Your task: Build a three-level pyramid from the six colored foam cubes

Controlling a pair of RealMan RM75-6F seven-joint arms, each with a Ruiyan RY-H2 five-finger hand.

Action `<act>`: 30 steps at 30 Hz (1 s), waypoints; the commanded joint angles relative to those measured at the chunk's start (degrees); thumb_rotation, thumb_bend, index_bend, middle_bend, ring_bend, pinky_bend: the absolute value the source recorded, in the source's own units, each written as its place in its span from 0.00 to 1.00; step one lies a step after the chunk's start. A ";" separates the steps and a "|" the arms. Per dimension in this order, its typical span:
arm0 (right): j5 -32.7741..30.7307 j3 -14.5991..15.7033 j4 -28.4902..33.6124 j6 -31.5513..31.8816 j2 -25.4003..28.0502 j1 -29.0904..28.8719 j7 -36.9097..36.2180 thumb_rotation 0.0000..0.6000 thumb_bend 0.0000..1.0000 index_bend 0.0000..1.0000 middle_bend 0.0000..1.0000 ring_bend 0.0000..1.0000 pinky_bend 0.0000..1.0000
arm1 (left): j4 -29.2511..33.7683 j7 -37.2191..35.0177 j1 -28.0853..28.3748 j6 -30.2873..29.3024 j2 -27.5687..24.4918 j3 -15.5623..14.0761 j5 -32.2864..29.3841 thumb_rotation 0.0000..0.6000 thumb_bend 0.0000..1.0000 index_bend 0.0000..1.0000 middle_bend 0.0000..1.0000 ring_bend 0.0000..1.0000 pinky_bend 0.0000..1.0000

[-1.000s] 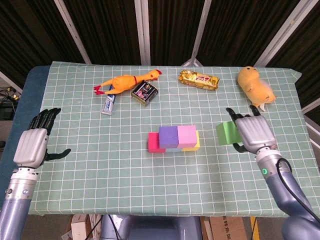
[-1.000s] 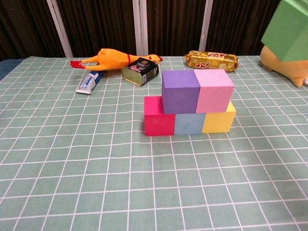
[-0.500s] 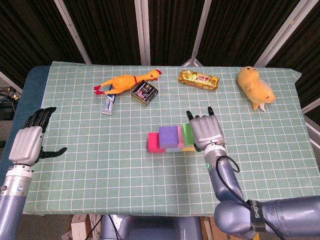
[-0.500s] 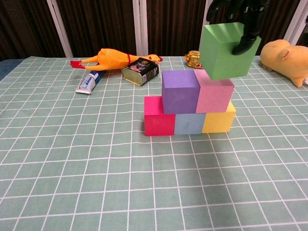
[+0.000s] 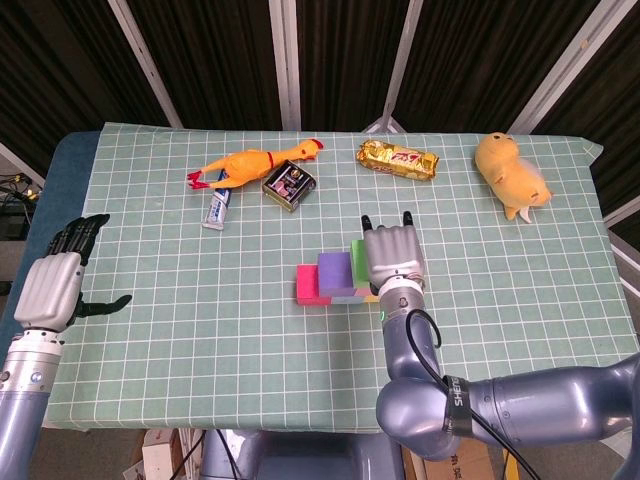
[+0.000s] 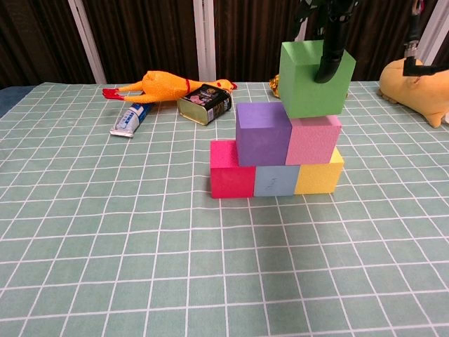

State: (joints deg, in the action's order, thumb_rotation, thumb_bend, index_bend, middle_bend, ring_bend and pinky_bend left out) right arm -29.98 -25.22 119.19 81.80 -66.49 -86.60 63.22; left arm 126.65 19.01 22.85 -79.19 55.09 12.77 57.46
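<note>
R hand (image 5: 394,258) grips green cube (image 6: 313,78) over pink cube (image 6: 313,140).

Green cube (image 6: 313,78) in my grey right hand (image 5: 393,258). Purple cube (image 6: 262,133), pink cube (image 6: 313,140), magenta-red cube (image 6: 231,177), light blue cube (image 6: 275,180), yellow cube (image 6: 319,175). Green white-gridded tablecloth (image 6: 126,232). Orange rubber chicken (image 5: 250,164), gold snack packet (image 5: 399,159).

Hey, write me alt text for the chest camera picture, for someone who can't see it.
A robot hand holds a green foam cube on top of a purple cube and a pink cube, which sit on a row of red, blue and yellow cubes. Behind lie a rubber chicken, a tin and a tube.
</note>
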 commanded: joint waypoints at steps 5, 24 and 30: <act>-0.14 -1.39 -1.96 0.01 -1.63 0.75 1.06 1.00 0.33 0.05 0.47 0.35 0.00 | -0.18 0.01 0.13 0.11 0.20 -0.02 -0.30 1.00 0.10 0.00 0.05 0.02 0.08; -0.58 -4.59 -5.85 2.22 -5.74 0.67 4.14 1.00 0.33 0.05 0.47 0.35 0.00 | -0.69 0.22 0.15 0.08 0.78 -0.44 -0.16 1.00 0.11 0.00 0.05 0.02 0.08; -0.58 -5.36 -6.41 3.24 -6.77 0.68 5.18 1.00 0.33 0.05 0.47 0.35 0.00 | -1.06 0.01 0.25 0.22 0.85 -0.27 -0.62 1.00 0.11 0.00 0.05 0.02 0.08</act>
State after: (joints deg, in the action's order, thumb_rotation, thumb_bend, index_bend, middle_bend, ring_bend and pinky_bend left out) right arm -30.55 -30.51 112.82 84.96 -73.17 -85.92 68.31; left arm 125.59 19.02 23.08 -78.98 55.94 12.49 56.86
